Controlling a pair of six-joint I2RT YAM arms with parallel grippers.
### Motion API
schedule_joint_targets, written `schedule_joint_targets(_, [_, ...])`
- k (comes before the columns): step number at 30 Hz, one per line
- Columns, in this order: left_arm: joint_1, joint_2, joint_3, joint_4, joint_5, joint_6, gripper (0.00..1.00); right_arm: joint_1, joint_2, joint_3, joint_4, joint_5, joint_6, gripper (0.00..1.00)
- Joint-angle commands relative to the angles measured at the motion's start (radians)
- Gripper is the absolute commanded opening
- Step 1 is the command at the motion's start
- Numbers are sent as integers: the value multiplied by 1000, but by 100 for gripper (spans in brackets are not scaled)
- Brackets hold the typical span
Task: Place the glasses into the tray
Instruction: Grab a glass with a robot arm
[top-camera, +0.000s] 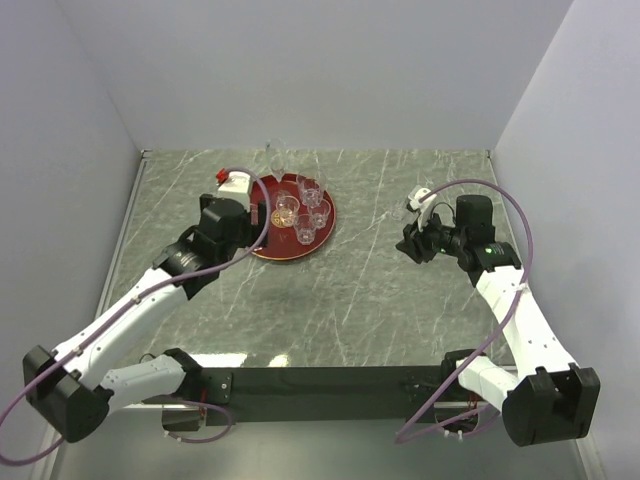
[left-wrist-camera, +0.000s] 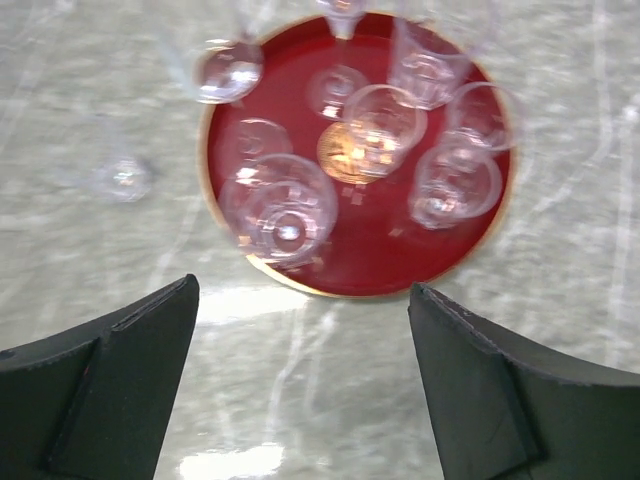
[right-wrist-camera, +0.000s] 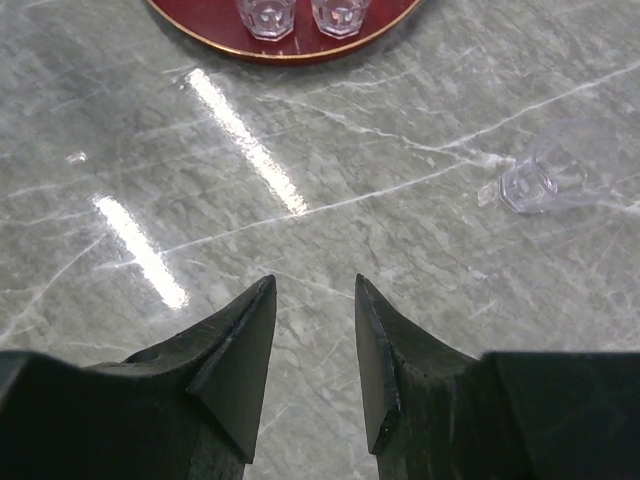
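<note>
Right wrist view: the right gripper (right-wrist-camera: 315, 290) is hovering over the grey-green veined marble tabletop (right-wrist-camera: 420, 260), its black fingers (right-wrist-camera: 235, 350) standing a little apart with nothing between them. Ahead and to its right, a small clear faceted glass tumbler (right-wrist-camera: 555, 178) is lying on its side. It is well apart from the round glossy dark-red tray (right-wrist-camera: 290, 52), whose rim is showing at the top edge with two tumblers (right-wrist-camera: 268, 15) standing inside.

Across the table, the left gripper (left-wrist-camera: 302, 290) is hanging spread wide and empty just short of the tray. There, most of the clear drinking glasses (left-wrist-camera: 455, 185) are already crowding around the gold emblem (left-wrist-camera: 355, 150). Another blurred glass (left-wrist-camera: 125, 178) is sitting on the marble beside the tray.

I am judging the toppled tumbler to be the right arm's job. To do it well I am planning to widen the fingers and swing right until the glass is centred. Then I am closing gently across its body rather than its rim, since it looks likely to roll. Setting it down is calling for an open patch of tray, away from its neighbours.
</note>
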Motion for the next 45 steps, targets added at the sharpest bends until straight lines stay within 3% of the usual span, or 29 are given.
schedule_joint_targets(1, [8,-69,-45,11,-113,57,92,-11,11,-5,24,25,-10,45])
schedule_joint_targets(6, [8,-139,-106,25,-176,87,93,-11,21,7,18,56,-15,45])
schedule_joint_targets(15, [8,-213,-180,58,-168,65,95,-11,70,55,-30,105,-53,45])
schedule_joint_targets(45, [26,-300,-209,78,-203,64,97,-10,356,366,-166,243,-192,45])
